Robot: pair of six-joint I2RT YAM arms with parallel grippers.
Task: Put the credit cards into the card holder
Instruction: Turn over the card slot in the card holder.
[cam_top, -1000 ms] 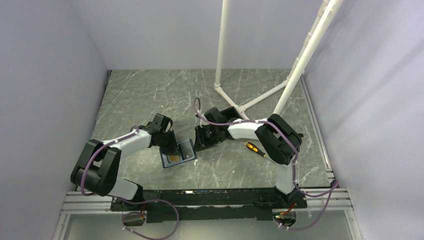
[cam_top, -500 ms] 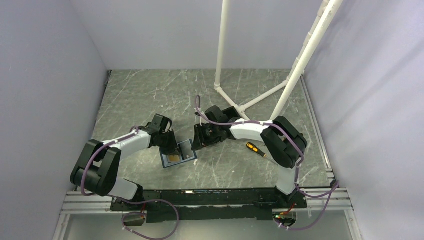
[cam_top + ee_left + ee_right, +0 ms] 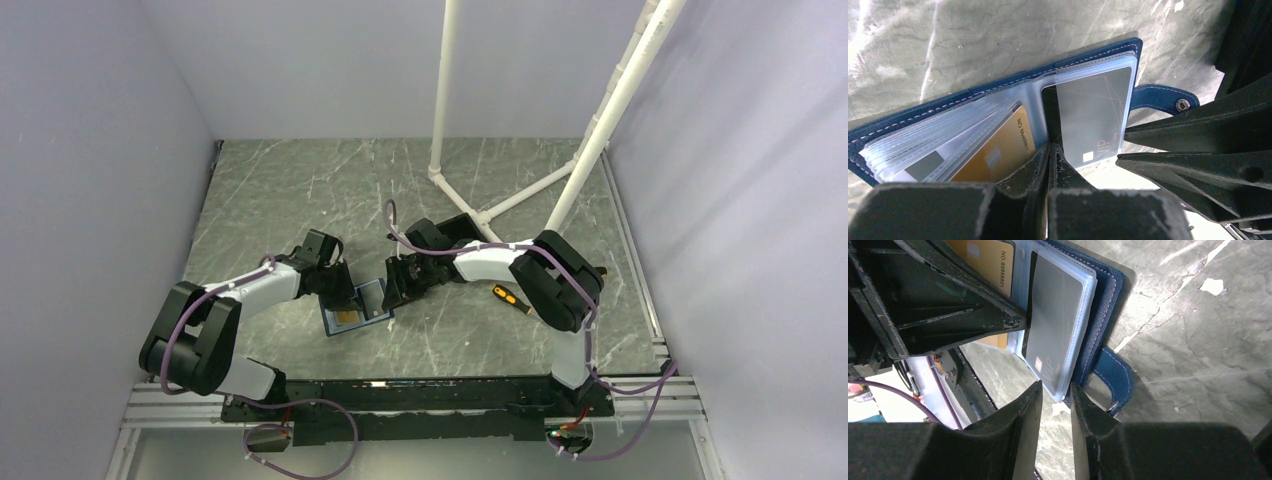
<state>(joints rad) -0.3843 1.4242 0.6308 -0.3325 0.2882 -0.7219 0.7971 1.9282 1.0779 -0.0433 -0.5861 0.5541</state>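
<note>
Left wrist view: left claw closed, tips on the open card holder fold; right claw straddles the grey VIP card edge, grip unclear.

You can read "VIP" near one corner of the grey card. Along an edge of the orange-gold card runs "NO" and a number, seemingly 8888801, though the digits are blurred.

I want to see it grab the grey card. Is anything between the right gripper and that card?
Nothing visible blocks it. The right gripper sits at the grey card's edge, and only the card holder's clear pocket wraps the card. The left gripper is at the fold beside it.
</note>
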